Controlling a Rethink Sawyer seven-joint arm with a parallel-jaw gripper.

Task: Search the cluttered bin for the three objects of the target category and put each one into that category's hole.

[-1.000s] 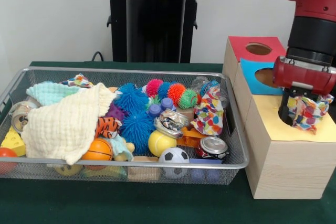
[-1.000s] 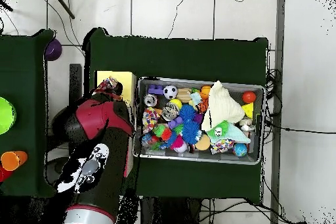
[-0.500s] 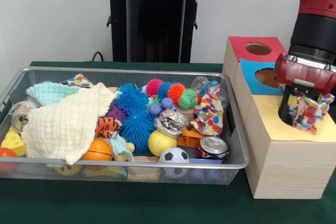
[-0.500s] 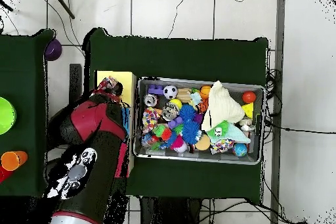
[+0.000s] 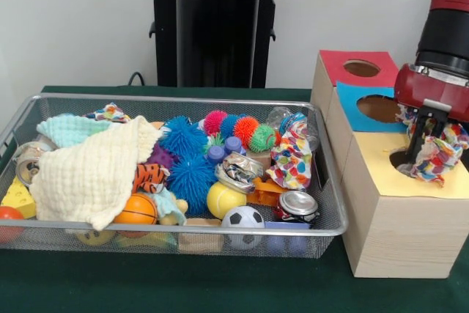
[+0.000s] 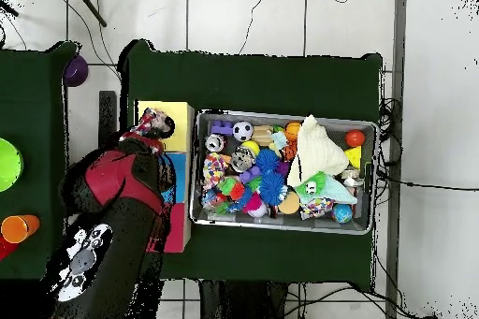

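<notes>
My gripper (image 5: 423,153) hangs just above the round hole (image 5: 399,159) in the yellow panel of the pale wood box (image 5: 381,174). It is shut on a white cloth with coloured patches (image 5: 444,155), which bunches around it and trails onto the panel right of the hole. A second patched cloth (image 5: 292,159) lies at the right end of the wire mesh bin (image 5: 176,226). A third (image 5: 110,113) peeks out at the bin's back left. In the overhead view the gripper (image 6: 154,126) and its cloth sit at the yellow box (image 6: 166,112), left of the bin (image 6: 281,115).
Blue-panelled (image 5: 366,108) and red-panelled (image 5: 359,68) boxes stand behind the yellow one. The bin also holds a cream waffle cloth (image 5: 91,174), a mint cloth (image 5: 69,130), spiky balls (image 5: 187,155), a soccer ball (image 5: 242,218), cans and other toys.
The gripper has risen a little out of the yellow hole and shifted slightly right, with the cloth still around it. The hole's left edge now shows. The bin's contents have not moved.
</notes>
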